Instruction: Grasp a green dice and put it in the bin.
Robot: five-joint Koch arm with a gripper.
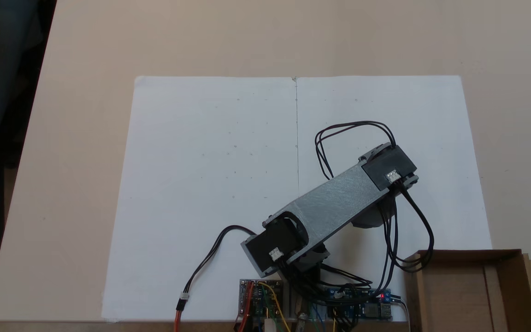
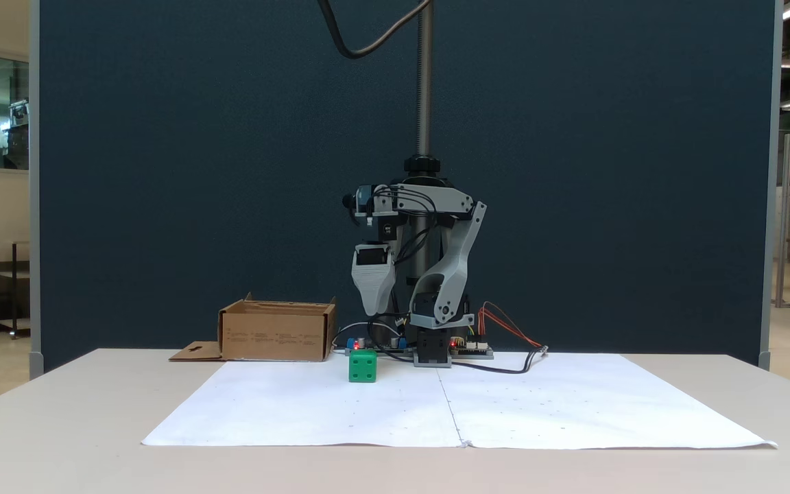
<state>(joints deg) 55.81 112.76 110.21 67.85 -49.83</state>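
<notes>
The green dice [image 2: 363,366] is a small bright green cube resting on the white paper [image 2: 299,405], in front of the arm's base. My gripper [image 2: 375,309] hangs point-down a little above the dice, slightly to its right, and clear of it. Its jaws line up one behind the other, so whether they are open cannot be told. The bin [image 2: 275,334], a shallow brown cardboard box, stands to the left of the arm; in a fixed view from above the bin [image 1: 468,253] sits at the bottom right. From above, the arm [image 1: 334,203] covers the dice and the gripper.
Two white paper sheets [image 1: 210,184] cover the middle of the table. Circuit boards [image 1: 261,297] and black cables [image 1: 210,258] lie by the arm's base at the table edge. The bin's flap [image 2: 193,352] lies flat on the table to its left.
</notes>
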